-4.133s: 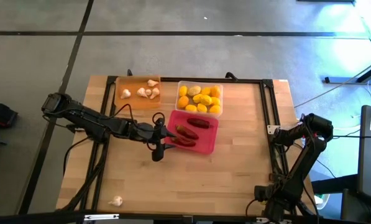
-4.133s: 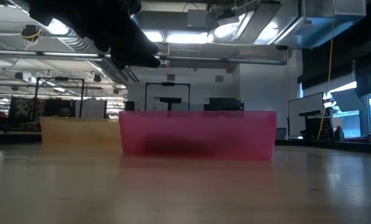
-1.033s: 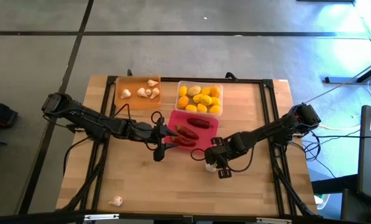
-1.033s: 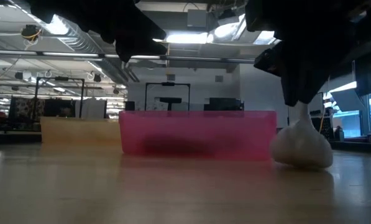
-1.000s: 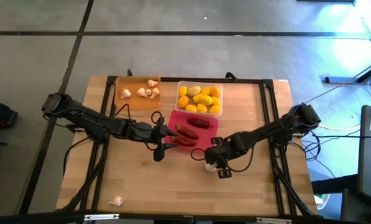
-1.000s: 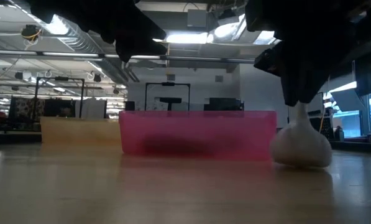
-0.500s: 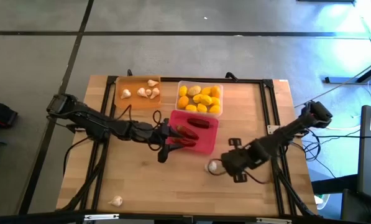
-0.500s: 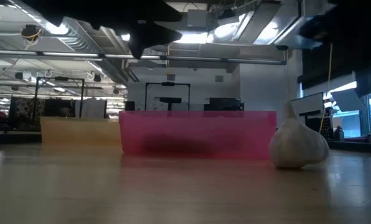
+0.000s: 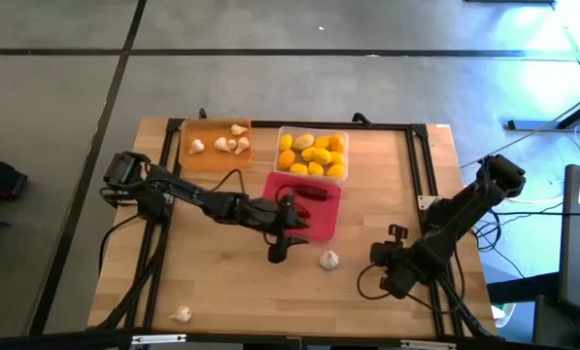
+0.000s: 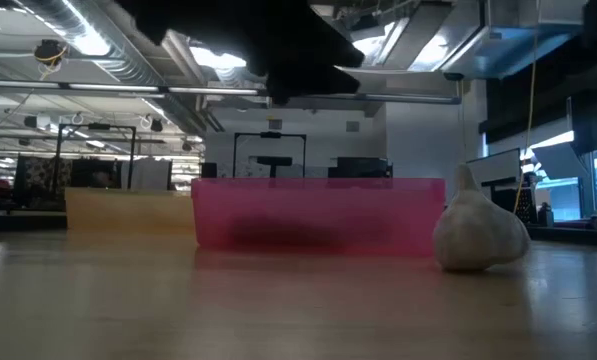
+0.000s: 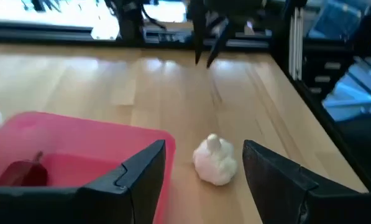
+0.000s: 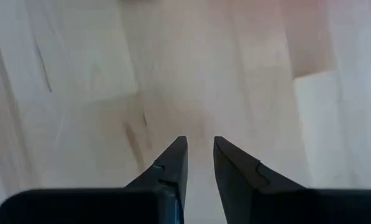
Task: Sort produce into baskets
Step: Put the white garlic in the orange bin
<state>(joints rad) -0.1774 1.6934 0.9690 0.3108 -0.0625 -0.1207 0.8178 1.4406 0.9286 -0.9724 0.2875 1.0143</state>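
**Garlic bulb lies loose by the pink tray**

A white garlic bulb (image 9: 329,260) rests on the wooden table (image 9: 212,282), just off the near right corner of the pink tray (image 9: 321,226), touching neither gripper. The left gripper (image 9: 278,255) hangs over the near edge of that tray with its fingers (image 11: 141,174) about half open and nothing between them; the bulb shows just ahead of them. The right gripper (image 9: 385,275) sits to the right of the bulb, well apart from it, its fingers (image 12: 176,165) drawn nearly together over bare wood, holding nothing.

Dark red chili peppers (image 9: 312,193) lie in the pink tray. The orange tray (image 9: 189,158) at the far edge holds garlic, the clear tray (image 9: 282,131) beside it yellow lemons (image 9: 312,156). A second garlic bulb (image 9: 181,314) lies near the table's near left corner.
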